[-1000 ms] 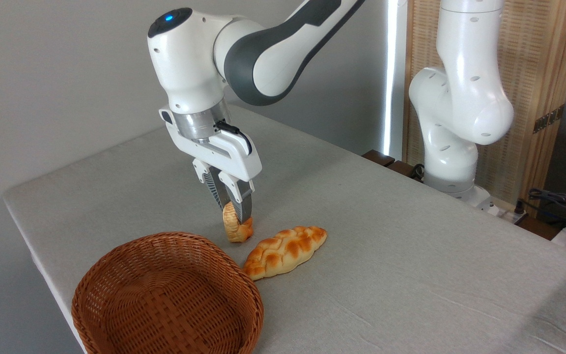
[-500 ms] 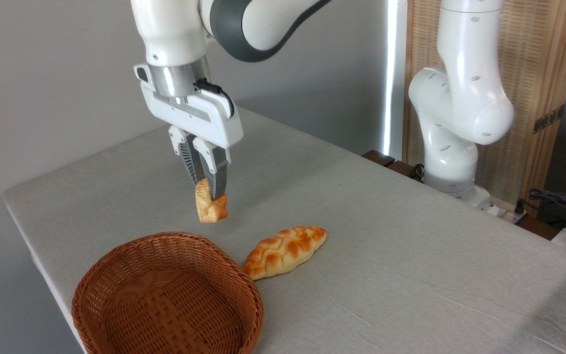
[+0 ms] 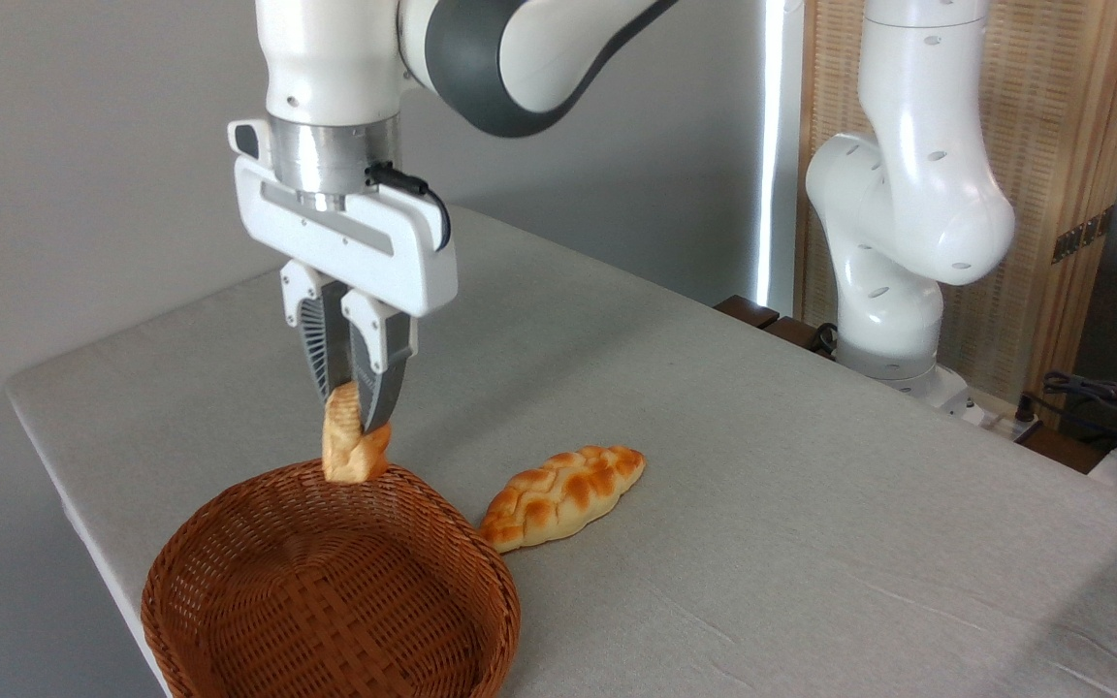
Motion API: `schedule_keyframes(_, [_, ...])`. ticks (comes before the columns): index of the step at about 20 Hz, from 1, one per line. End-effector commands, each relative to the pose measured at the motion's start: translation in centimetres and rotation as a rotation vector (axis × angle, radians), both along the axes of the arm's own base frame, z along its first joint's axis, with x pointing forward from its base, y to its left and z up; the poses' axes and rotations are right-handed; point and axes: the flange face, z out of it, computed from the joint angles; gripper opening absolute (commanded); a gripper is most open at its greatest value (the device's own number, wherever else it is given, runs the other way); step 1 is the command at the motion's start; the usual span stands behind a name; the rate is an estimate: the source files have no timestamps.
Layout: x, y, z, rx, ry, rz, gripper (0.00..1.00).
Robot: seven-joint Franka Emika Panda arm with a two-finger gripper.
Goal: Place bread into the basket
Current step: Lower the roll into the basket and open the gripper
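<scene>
My gripper (image 3: pixel 353 412) is shut on the bread (image 3: pixel 353 450), a small knobbly golden-orange bun squeezed between the two ribbed fingers. The bun hangs in the air, just over the far rim of the basket (image 3: pixel 229 543). That basket is a round, shallow, reddish-brown wicker one at the front left of the table, and nothing lies inside it.
A longer braided golden loaf (image 3: pixel 561 494) lies on the grey tablecloth just right of the basket. The table's left edge (image 3: pixel 64 485) runs close beside the basket. The arm's white base (image 3: pixel 893 242) stands at the back right, with cables (image 3: pixel 1101 397) beyond it.
The gripper has lifted the bread off the table beside the braided loaf and carried it left and toward the camera, up to the basket's far rim.
</scene>
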Motion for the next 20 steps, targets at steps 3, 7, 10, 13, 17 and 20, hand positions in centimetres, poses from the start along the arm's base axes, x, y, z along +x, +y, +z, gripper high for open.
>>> schedule_keyframes(3, [2.6, -0.2, -1.3, 0.008, -0.106, 0.015, 1.00])
schedule_keyframes(7, [3.0, -0.4, -2.2, 0.018, -0.098, 0.009, 1.00])
schedule_keyframes(10, [2.9, -0.4, -2.3, 0.017, -0.090, 0.009, 1.00])
schedule_keyframes(13, [2.9, -0.5, -2.3, 0.018, -0.088, 0.006, 1.00])
schedule_keyframes(17, [2.6, -0.4, -1.5, 0.014, -0.098, 0.008, 1.00])
schedule_keyframes(20, [1.3, 0.1, 0.6, 0.010, -0.082, 0.004, 1.00])
